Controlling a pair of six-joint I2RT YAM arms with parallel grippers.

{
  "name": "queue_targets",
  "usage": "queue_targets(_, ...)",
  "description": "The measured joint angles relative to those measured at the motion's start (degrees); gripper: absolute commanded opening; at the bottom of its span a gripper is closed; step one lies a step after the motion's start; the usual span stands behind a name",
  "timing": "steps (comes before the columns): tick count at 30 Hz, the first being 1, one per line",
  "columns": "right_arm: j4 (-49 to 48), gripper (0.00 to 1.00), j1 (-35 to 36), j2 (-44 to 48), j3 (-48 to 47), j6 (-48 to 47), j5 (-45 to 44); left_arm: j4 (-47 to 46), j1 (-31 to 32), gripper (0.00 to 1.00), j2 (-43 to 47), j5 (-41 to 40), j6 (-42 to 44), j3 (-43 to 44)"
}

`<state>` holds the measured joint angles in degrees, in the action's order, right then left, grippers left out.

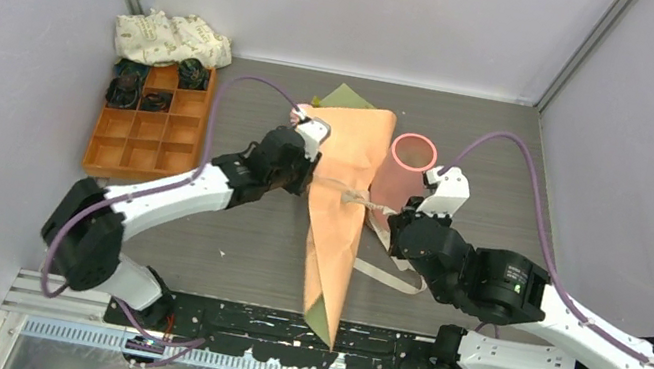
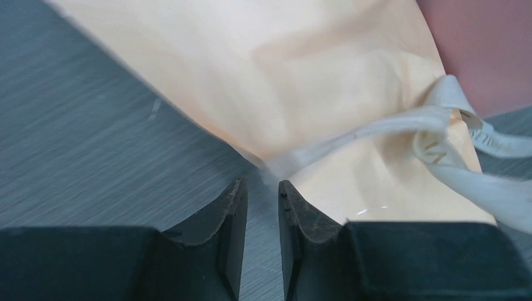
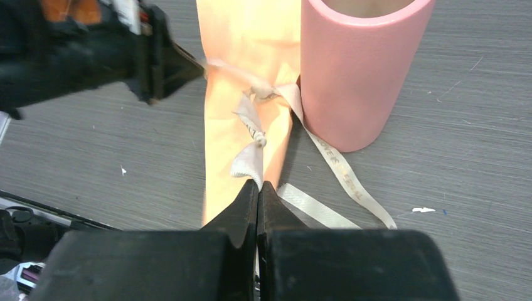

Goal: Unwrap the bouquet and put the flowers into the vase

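Observation:
The bouquet [image 1: 344, 178] lies lengthwise mid-table, an orange paper cone with olive-green lining at its far end; the flowers are hidden inside. A beige ribbon [image 1: 356, 197] is tied round its middle. The salmon-pink vase [image 1: 396, 185] stands upright against the cone's right side. My left gripper [image 1: 309, 177] is at the cone's left edge, level with the ribbon. In the left wrist view its jaws [image 2: 262, 185] stand a narrow gap apart with bare table between them and the ribbon [image 2: 389, 125] just past the tips. My right gripper [image 3: 258, 184] is shut on a ribbon loop [image 3: 251, 160] beside the vase [image 3: 357, 75].
An orange compartment tray [image 1: 146, 153] sits at the far left with dark items in its back cells, and a cream printed cloth bundle [image 1: 171, 37] lies behind it. Loose ribbon tails [image 1: 388, 279] trail on the table right of the cone. White walls enclose the table.

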<state>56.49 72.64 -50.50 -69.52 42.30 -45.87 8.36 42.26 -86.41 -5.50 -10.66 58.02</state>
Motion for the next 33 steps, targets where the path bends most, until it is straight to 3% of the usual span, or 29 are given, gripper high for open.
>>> queue_targets(6,-1.2,0.05,0.0,-0.4,1.8,0.2,0.6,5.4,-2.4,0.27,11.8,-9.1,-4.4,-0.2)
queue_targets(12,-2.1,0.15,0.0,-3.5,2.0,0.5,1.5,9.1,-6.8,0.3,16.3,-10.8,-7.4,-2.0)
queue_targets(16,-3.1,0.46,0.0,-5.9,2.6,0.8,3.6,9.8,-7.6,0.37,16.6,-5.4,-7.6,-3.1)
queue_targets(20,-3.7,0.61,0.0,-7.2,4.5,1.7,5.5,9.9,-7.5,0.51,16.6,2.1,-8.0,-3.1)
queue_targets(25,-3.8,0.63,0.0,-6.9,7.5,3.4,5.6,8.0,-7.5,0.65,16.6,13.3,-8.7,-4.1)
queue_targets(33,-4.2,0.63,0.0,-0.4,8.3,4.6,4.8,4.5,-5.9,0.69,11.0,22.7,-9.9,-4.7)
